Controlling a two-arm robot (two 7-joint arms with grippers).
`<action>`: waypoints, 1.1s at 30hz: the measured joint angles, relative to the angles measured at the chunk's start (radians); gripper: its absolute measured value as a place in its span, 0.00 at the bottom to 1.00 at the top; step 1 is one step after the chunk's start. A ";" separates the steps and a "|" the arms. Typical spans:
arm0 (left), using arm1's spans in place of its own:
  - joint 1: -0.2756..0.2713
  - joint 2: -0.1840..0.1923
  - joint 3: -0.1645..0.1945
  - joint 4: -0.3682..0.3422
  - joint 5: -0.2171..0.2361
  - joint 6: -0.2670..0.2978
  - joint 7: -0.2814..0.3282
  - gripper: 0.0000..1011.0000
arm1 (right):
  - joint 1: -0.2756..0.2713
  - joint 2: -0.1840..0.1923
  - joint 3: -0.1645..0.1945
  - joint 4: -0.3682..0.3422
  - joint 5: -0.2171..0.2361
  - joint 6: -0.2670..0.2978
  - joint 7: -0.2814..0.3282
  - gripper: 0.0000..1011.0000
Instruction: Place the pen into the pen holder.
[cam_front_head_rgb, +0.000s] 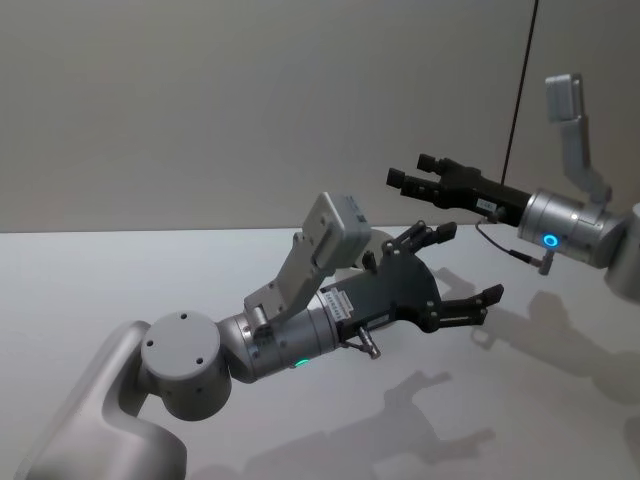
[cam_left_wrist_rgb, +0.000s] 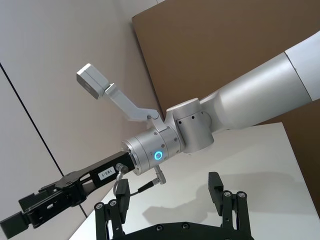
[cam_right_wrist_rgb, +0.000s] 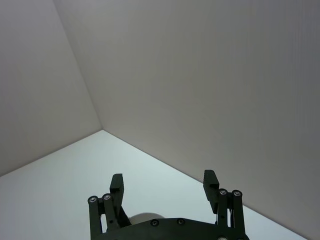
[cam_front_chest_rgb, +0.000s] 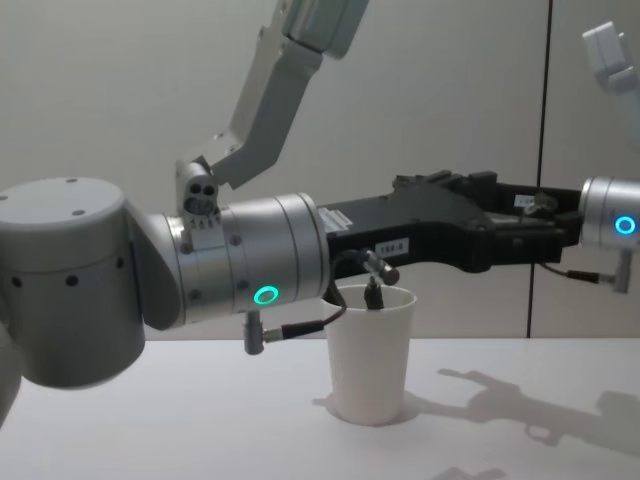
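Observation:
The pen holder, a plain white paper cup, stands upright on the white table in the chest view. It sits below the black body of my left gripper. The pen is in the cup. In the head view my left gripper hovers over the middle of the table, open, with nothing between its fingers. My right gripper hangs higher, to the right and farther back, pointing left. It is open and empty, and the left wrist view shows it from the side. Its two fingertips stand apart.
A grey wall rises behind the table, with a dark vertical seam at the right. A brown panel shows in the left wrist view. The table top spreads around the cup.

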 joint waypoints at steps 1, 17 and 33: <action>0.000 0.000 0.000 0.000 0.000 0.000 0.000 0.99 | 0.000 0.001 0.001 0.000 -0.001 -0.001 0.000 0.99; 0.000 0.000 0.000 0.000 0.000 0.000 0.000 0.99 | -0.060 0.056 0.044 -0.118 -0.029 0.012 -0.036 0.99; 0.000 0.000 0.000 0.000 0.000 0.000 0.000 0.99 | -0.364 0.191 0.102 -0.669 -0.016 0.186 -0.220 0.99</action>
